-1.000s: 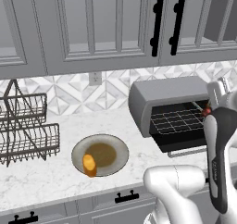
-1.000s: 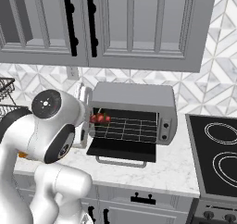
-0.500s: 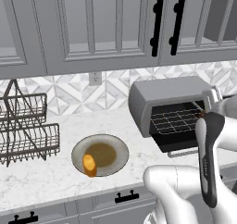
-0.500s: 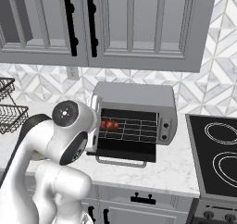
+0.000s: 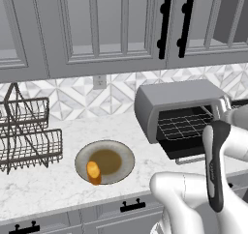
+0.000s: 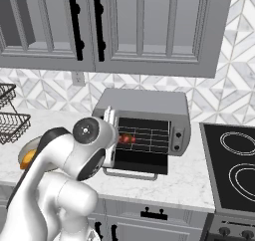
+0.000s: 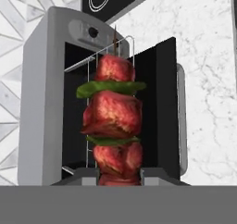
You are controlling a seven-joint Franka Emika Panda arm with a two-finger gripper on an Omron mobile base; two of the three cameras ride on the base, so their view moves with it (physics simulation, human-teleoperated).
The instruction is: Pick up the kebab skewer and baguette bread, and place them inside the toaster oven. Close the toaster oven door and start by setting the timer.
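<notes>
A: What has changed in the last second?

B: The arm has swung further in toward the toaster oven (image 6: 149,123); in the right base view the kebab skewer (image 6: 126,139) now sits just at the mouth of the cavity, level with the wire rack (image 6: 147,135), where a second ago it hung out by the left edge; the gripper (image 7: 119,174) is pinching the skewer at its lower end, fingers pressed on the bottom chunk.

A: So the first item is nearly in?

B: I judge so; it is at the opening, not yet released; it still has to be laid on the rack and let go.

A: And the bread?

B: The baguette bread (image 5: 93,170) lies untouched on the round plate (image 5: 127,156), at about 9 o'clock from the oven on the marble counter (image 5: 58,184), well apart from it; that is the second trip.

A: The door?

B: The toaster oven door (image 6: 134,163) is folded down flat in front of the cavity; it stays open until both items are inside; the knob panel (image 6: 177,135) is at 3 o'clock of the opening.

A: Anything in the way?

B: The lowered door lies under the approach, so the hand must stay above it; the dish rack (image 5: 24,131) stands far off at 9 o'clock and the stove top (image 6: 236,168) at 3 o'clock, neither obstructing.
</notes>
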